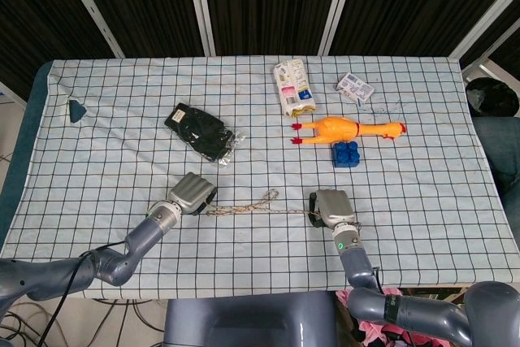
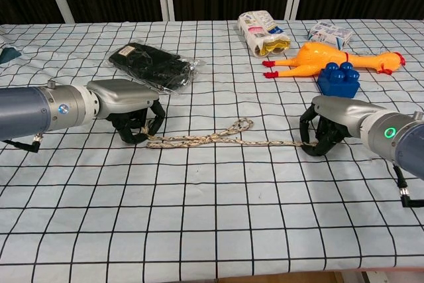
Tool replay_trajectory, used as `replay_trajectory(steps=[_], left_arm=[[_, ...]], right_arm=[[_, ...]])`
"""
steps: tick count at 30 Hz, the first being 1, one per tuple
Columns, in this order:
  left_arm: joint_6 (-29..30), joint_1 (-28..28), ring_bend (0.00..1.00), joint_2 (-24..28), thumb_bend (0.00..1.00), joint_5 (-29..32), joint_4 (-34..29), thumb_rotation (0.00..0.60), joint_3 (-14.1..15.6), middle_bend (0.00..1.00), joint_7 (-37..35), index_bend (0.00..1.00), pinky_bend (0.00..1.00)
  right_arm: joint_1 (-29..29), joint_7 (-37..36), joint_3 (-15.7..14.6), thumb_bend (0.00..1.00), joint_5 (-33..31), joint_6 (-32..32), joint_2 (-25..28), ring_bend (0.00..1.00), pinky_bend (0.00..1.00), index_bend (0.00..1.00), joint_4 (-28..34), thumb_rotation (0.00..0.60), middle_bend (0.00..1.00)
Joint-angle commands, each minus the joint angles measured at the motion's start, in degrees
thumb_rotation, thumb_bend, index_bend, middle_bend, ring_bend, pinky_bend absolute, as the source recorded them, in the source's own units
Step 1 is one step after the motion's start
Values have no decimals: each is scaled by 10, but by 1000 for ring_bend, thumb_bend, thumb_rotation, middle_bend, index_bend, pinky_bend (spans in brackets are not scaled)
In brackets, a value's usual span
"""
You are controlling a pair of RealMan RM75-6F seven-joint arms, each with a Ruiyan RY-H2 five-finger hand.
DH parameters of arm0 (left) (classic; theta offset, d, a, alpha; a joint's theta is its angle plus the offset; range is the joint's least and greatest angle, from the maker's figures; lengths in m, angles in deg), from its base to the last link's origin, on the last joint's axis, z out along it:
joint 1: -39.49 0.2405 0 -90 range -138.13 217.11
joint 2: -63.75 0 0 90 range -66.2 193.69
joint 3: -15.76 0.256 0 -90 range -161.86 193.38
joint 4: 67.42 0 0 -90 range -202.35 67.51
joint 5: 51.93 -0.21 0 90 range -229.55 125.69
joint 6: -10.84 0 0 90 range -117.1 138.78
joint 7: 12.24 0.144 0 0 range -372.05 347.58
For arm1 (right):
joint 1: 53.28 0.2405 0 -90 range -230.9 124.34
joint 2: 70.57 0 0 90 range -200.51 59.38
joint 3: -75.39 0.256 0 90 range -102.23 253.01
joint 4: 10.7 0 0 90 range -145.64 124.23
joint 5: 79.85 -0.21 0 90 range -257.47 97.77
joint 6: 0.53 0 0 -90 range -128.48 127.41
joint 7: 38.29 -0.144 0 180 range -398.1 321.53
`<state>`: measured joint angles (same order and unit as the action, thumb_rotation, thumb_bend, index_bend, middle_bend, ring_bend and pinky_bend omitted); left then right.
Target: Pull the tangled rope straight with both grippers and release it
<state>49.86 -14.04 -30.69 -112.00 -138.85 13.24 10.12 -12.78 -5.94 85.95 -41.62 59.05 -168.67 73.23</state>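
Beige braided rope (image 2: 218,140) lies on the checked tablecloth (image 1: 122,103), toward the near edge, running between both hands. Left hand (image 2: 132,114) curls its dark fingers over the rope's left end; right hand (image 2: 324,130) grips the right end likewise. Rope slack, and a small loop sits bunched just right of the middle.

Risks, as judged:
- Releasing now leaves the loop in; the line is not fully straight.
- Pulling harder may cinch the loop into a knot.
- Either end could slip from the fingers, since the hold on the thin rope looks shallow.
- Blue toy brick block (image 2: 338,79) and yellow rubber chicken (image 2: 331,56) sit behind the right hand; a swing toward the far edge could knock them.
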Motion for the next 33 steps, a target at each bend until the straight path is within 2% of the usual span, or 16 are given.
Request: replay_trajectory(steps=[1,9,14,23,33], left_arm=[[0,-1,983,-1,495,-1,2,600,-1,975,-1,626,951],[2,-1,983,1,494,-5,3,600,-3,975,-3,628,951],[16,1,984,17,495,-7,-12,600,-15,975,-9,629,951],[46,9,984,80,495,3,-56,600,-36,976,-9,631,953],[74,37,986,147,495,9,-73,600,-40,977,-28,633,957]], right_arm=[[0,-1,1,440,2,1,0,1000,1000,658,1,600,978],[-2,-6,6,440,3,2,8,1000,1000,659,9,600,978],[-8,-14,13,440,16,16,31,1000,1000,659,30,600,978],[-28,-40,38,439,24,28,125,1000,1000,667,71,600,978],[-58,-72,38,439,22,11,217,1000,1000,668,49,600,978]])
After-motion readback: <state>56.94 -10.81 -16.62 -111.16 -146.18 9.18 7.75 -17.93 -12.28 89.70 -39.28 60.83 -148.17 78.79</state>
